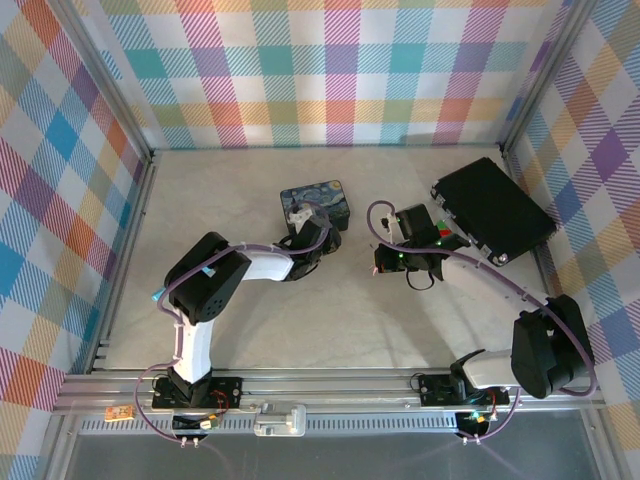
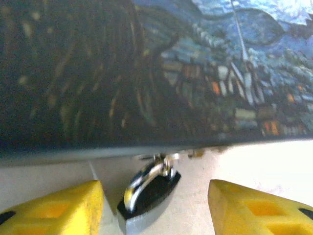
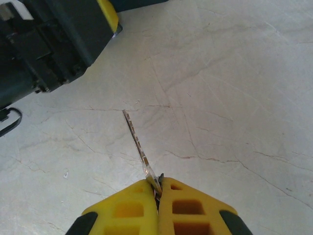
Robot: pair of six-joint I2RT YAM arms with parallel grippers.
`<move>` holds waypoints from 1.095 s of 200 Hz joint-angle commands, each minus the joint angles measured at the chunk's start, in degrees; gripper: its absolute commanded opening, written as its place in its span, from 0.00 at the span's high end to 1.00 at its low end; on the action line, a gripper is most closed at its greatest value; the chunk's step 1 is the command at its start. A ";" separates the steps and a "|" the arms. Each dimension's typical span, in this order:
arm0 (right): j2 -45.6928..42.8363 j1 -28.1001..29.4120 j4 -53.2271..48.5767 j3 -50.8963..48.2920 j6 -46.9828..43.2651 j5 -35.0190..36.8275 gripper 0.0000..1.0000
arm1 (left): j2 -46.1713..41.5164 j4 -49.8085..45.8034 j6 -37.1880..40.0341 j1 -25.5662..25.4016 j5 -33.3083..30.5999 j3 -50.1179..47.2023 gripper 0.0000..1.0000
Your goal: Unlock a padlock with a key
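Observation:
The padlock [image 2: 146, 196], a small black body with a silvery shackle, hangs by its shackle from the clasp of the blue painted tin [image 2: 195, 73]. My left gripper [image 2: 154, 192] is open, with one yellow finger [image 2: 68, 205] on each side of the padlock and neither touching it. In the top view the left gripper [image 1: 318, 240] sits at the tin's [image 1: 315, 200] near edge. My right gripper [image 3: 157, 185] is shut on the key [image 3: 136, 141], whose thin silvery blade sticks out up and to the left above the bare table. The right gripper [image 1: 385, 262] hovers a little right of the left one.
A big flat black case [image 1: 495, 210] lies at the back right, close behind the right arm. The left arm's dark wrist [image 3: 54, 44] shows just ahead of the key tip. Checked walls close the table on three sides.

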 commanded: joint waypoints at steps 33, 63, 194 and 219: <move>1.61 -0.56 1.91 -0.56 0.59 -2.30 1.00 | 6.70 -0.23 -0.38 0.50 -2.89 4.03 0.52; 2.11 -0.73 2.35 -0.69 0.62 -2.33 1.00 | 7.47 0.97 0.08 0.60 -1.32 3.38 0.62; 5.38 -3.05 5.36 -1.69 0.63 -7.45 1.00 | 0.86 14.20 -5.26 4.29 15.81 -7.04 1.00; 6.41 -4.55 6.64 -1.57 1.00 -11.49 1.00 | -1.83 17.65 -8.51 5.30 21.28 -9.49 1.00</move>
